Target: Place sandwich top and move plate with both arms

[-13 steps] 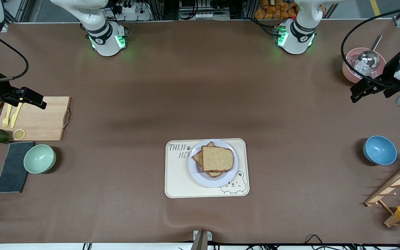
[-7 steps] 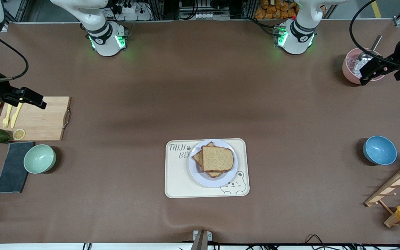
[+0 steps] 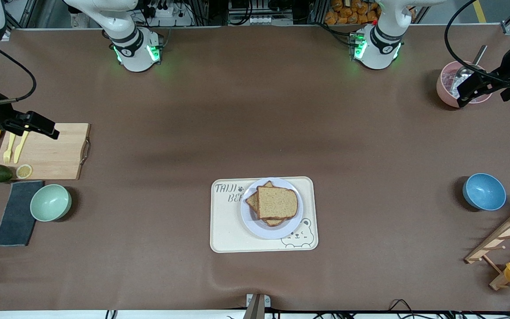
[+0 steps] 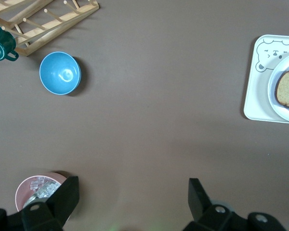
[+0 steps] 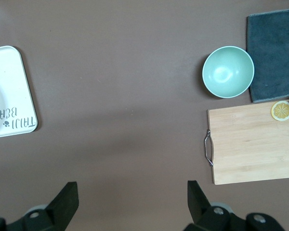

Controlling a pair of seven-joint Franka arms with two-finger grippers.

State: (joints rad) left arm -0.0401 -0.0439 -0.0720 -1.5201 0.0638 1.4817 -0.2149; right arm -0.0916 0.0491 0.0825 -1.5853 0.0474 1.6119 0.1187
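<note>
A brown mat covers the table [image 3: 255, 133]. Nearest the front camera sits a cream tray [image 3: 228, 230] printed with a bear and "TAIJI BEAR"; on it the plate [image 3: 264, 230] carries the sandwich top [image 3: 277, 202] over another slice. Farther off, the right gripper [image 3: 33, 126] hangs over a cutting board [image 3: 56, 153], the left gripper [image 3: 474, 88] over a pink bowl [image 3: 447, 91]; both jaws apart, empty. The bases glow green.

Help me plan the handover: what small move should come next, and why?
Probably bring both open grippers, left gripper over the pink bowl and right gripper over the cutting board, toward the plate; the sandwich top already lies there.
</note>
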